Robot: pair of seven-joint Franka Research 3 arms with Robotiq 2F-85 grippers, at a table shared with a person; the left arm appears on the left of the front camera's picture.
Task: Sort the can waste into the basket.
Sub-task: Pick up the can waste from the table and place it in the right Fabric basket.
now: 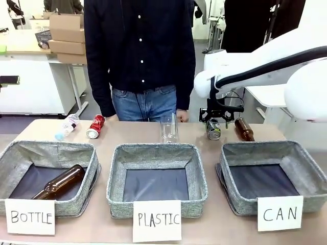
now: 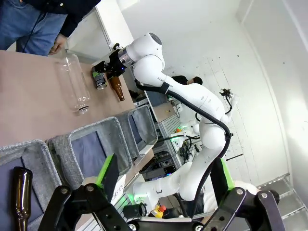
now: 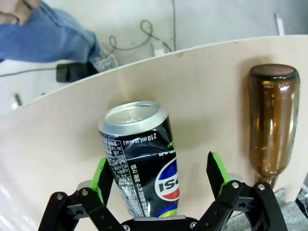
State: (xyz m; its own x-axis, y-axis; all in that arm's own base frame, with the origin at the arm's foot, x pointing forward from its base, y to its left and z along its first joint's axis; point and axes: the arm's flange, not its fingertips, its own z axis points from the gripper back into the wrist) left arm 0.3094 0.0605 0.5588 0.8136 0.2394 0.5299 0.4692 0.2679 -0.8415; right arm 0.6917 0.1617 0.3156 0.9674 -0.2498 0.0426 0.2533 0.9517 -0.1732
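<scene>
Behind the CAN basket point(image 1: 308, 172), the right gripper point(image 3: 158, 166) is straddling the black can point(image 1: 213, 130), jaws wide like the left gripper point(image 2: 166, 166) — the BOTTLE bin point(image 1: 13, 163) is holding a brown bottle point(image 1: 61, 182).

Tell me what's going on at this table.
The right gripper is open, its jaws on either side of the black metal drink can, which lies on the table beside a brown glass bottle; the grip is not yet closed. The dented red can lies far left, untouched. Neither can is in the grey woven-fabric basket signed CAN yet. The left gripper hangs open, holding nothing. A person stands at the far side.
</scene>
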